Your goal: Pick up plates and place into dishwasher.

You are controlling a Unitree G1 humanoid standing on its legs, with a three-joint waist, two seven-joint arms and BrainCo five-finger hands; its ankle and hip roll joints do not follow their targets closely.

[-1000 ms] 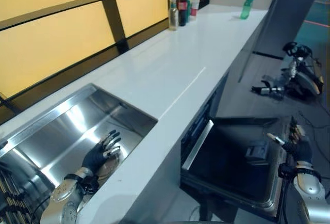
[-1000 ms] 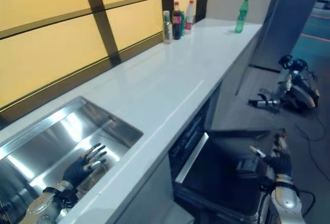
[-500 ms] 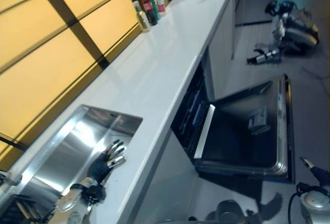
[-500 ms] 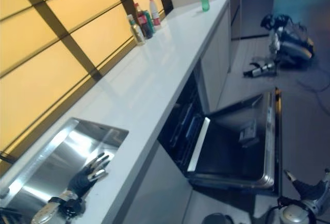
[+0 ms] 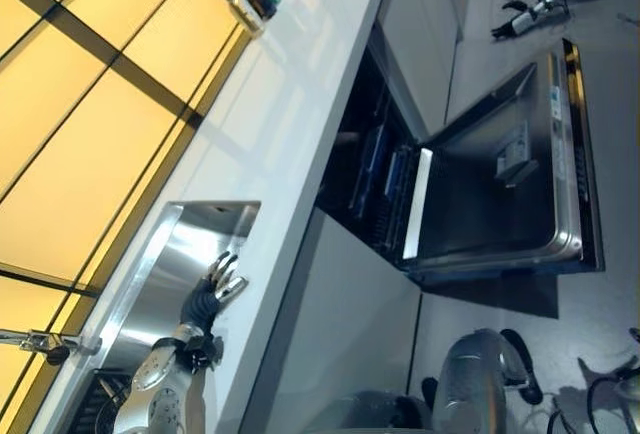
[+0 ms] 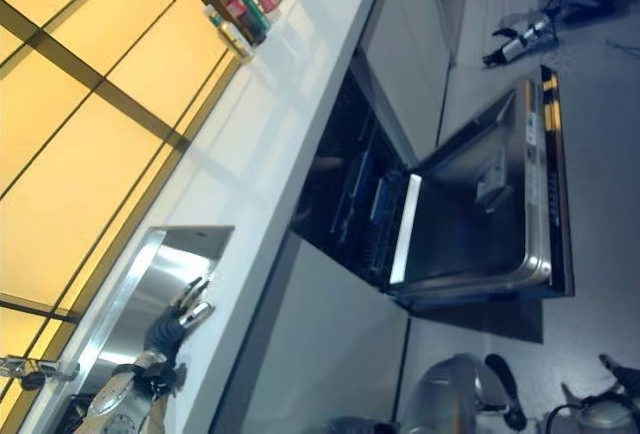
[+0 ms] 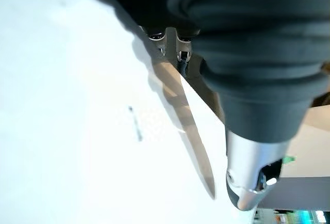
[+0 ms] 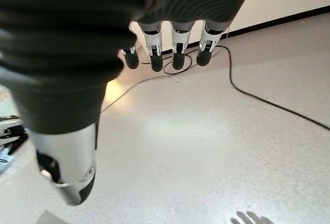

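The long white tabletop [image 5: 300, 84] runs from about 7 o'clock up to 1 o'clock, with yellow panels beside it. Below it, toward 3 o'clock, the dishwasher [image 5: 375, 179] stands open, its door [image 5: 500, 189] dropped flat over the grey floor [image 6: 600, 154] and dark racks visible inside. At 8 o'clock the steel sink [image 5: 170, 264] is sunk into the tabletop. The left arm rises from 7 o'clock, and the left hand [image 5: 207, 299] is above the tabletop at the sink's edge with its fingers [image 5: 228, 276] spread and straight, holding nothing; its wrist view shows it close to a pale surface. The right hand [image 8: 170, 38] hangs over the floor, fingers straight and relaxed, empty. A cluster of bottles [image 6: 240, 9] stands at 11 o'clock on the tabletop; their labels are too small to read. No plate can be made out in either hand, the sink or the dishwasher.
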